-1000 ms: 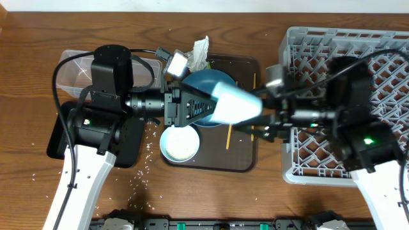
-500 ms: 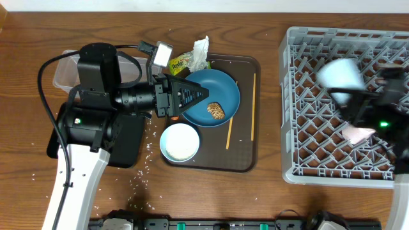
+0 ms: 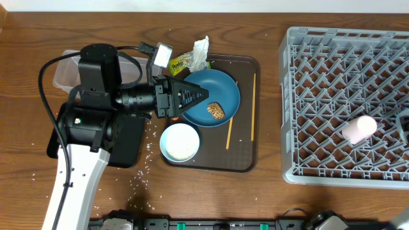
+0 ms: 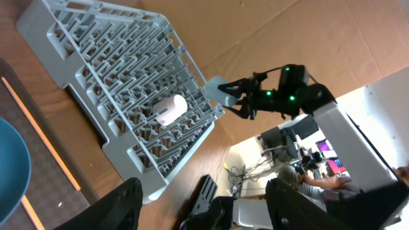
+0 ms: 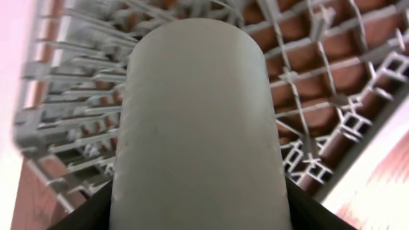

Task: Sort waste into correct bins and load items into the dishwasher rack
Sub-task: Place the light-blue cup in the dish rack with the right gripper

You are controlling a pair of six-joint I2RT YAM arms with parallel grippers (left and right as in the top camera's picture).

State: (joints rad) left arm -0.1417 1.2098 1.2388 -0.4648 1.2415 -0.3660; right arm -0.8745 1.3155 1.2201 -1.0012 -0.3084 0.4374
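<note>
My left gripper (image 3: 203, 99) hovers open and empty over the dark-blue dish (image 3: 220, 89), which holds a brown food lump (image 3: 217, 112). Its fingers (image 4: 115, 204) stand wide apart. A white bowl (image 3: 179, 142) and two chopsticks (image 3: 254, 105) lie on the same brown serving tray (image 3: 246, 160). A pink cup (image 3: 358, 128) lies on its side in the grey rack (image 3: 319, 76), and shows in the left wrist view (image 4: 171, 110). My right gripper (image 4: 225, 94) is past the rack's right edge, shut on a pale light-blue cup (image 5: 198, 115). The carrot just shows at the dish's left edge.
The crumpled tissue (image 3: 201, 50) and yellow-green wrapper (image 3: 181, 62) lie at the tray's far edge. The clear tub (image 3: 64, 67) and black tray (image 3: 131, 144) sit under my left arm. Rice grains (image 3: 144, 163) are scattered on the table.
My right arm has swung right across the rack with the light-blue cup, almost out of the overhead view. My left gripper drew back left a second ago and has held still since.
</note>
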